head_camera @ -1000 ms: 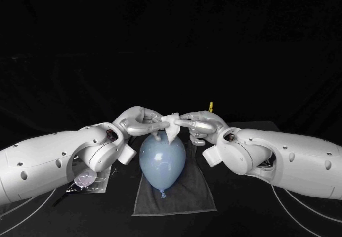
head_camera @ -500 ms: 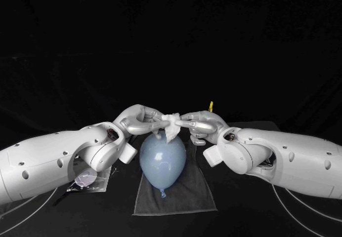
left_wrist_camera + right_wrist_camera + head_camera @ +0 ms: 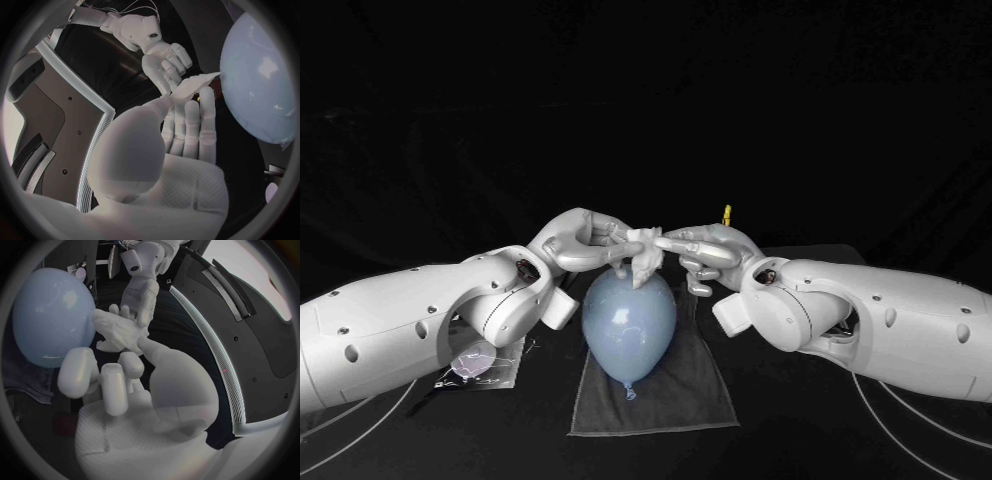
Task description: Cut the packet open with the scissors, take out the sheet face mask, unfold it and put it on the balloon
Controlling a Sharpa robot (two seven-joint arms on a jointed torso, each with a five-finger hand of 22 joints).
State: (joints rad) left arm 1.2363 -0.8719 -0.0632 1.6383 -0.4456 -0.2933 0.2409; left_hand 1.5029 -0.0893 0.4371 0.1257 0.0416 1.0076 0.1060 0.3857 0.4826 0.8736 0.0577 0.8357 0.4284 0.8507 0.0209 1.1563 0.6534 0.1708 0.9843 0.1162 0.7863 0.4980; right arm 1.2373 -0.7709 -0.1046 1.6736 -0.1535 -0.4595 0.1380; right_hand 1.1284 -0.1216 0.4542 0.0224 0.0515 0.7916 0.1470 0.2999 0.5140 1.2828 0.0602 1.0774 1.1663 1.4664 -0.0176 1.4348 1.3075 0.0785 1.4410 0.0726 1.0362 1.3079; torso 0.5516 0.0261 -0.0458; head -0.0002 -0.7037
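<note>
Black table (image 3: pixel 790 440) is seen beneath both arms, and a grey cloth (image 3: pixel 689 400) is spread on it; a pale blue balloon (image 3: pixel 629 318) is laid lengthwise on the cloth, its knot turned toward the robot. The mask (image 3: pixel 643 246), white and bunched small, is held over the balloon's far end, between the two hands; whether it touches the balloon cannot be told from the head view. It is pinched on one side by the left hand (image 3: pixel 583 240) and on the other by the right hand (image 3: pixel 710 250); the fingers of both are curled in close about it. In the left wrist view the mask (image 3: pixel 190 87) is shown as a thin folded edge gripped at the left hand's fingertips, just beside the balloon (image 3: pixel 262 90); in the right wrist view it (image 3: pixel 115 332) is seen crumpled against the balloon's rounded side (image 3: pixel 53 315). A clear packet (image 3: pixel 480 365) is laid off the cloth beside the left arm; a small yellow thing (image 3: pixel 726 213) is seen behind the right hand.
</note>
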